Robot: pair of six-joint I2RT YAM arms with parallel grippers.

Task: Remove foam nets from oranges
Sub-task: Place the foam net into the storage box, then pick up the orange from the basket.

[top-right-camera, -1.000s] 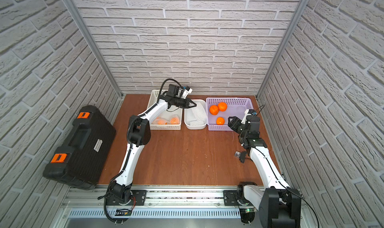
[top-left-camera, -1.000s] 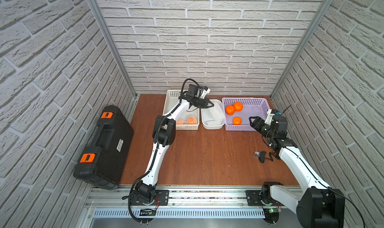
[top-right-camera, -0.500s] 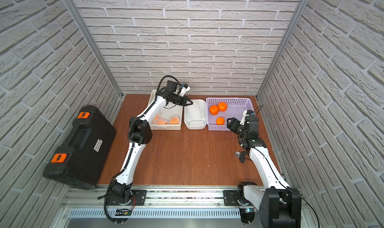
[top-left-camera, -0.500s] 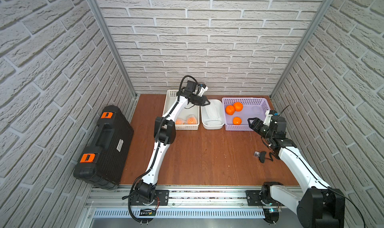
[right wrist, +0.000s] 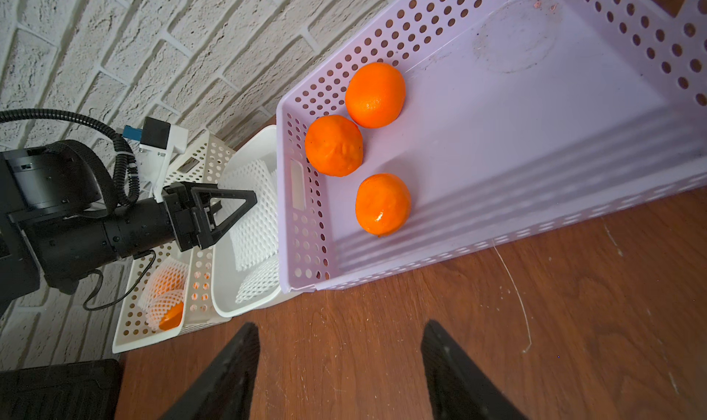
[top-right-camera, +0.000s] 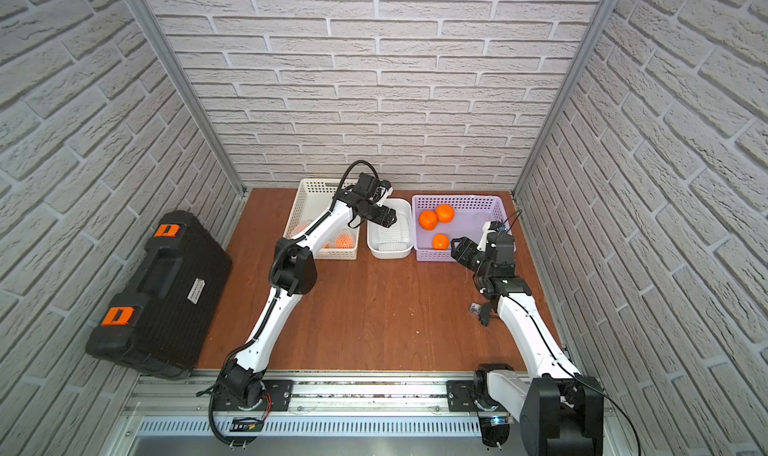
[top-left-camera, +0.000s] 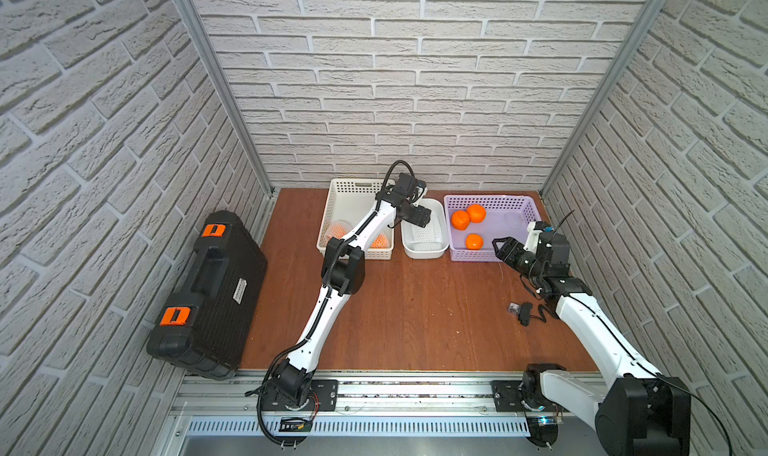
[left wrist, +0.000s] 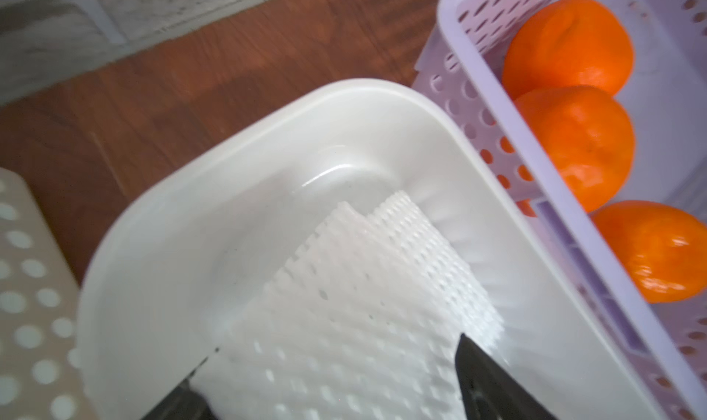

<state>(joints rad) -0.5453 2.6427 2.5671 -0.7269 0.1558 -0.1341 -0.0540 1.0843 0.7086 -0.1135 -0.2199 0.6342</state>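
Three bare oranges (top-left-camera: 474, 241) sit in the purple basket (top-left-camera: 494, 201), right of centre in both top views. Three more, wrapped in foam nets (top-left-camera: 338, 230), lie in the white holed basket (top-left-camera: 353, 188) to its left, partly behind my left arm (top-left-camera: 332, 308). Between the baskets stands a white tub (top-left-camera: 424, 255) with empty nets piled inside.

My left claw (left wrist: 333, 395) hangs over that tub, jaws spread wide. A net lies between them, and I judge it loose rather than gripped. My right claw (right wrist: 340, 345) stands part open over bare table (right wrist: 497, 322) beside the purple basket, holding nothing.

The nets look very light, soft and stretchy, so I would pinch a loose open end and pull along the fruit. Squeezing through the mesh could bruise the orange.

Only the left wrist view shows the jaw gap, which the arm hides from above. The right wrist view shows orange skin peeking from one wrapped fruit (right wrist: 170, 316), a detail too small in the top views.
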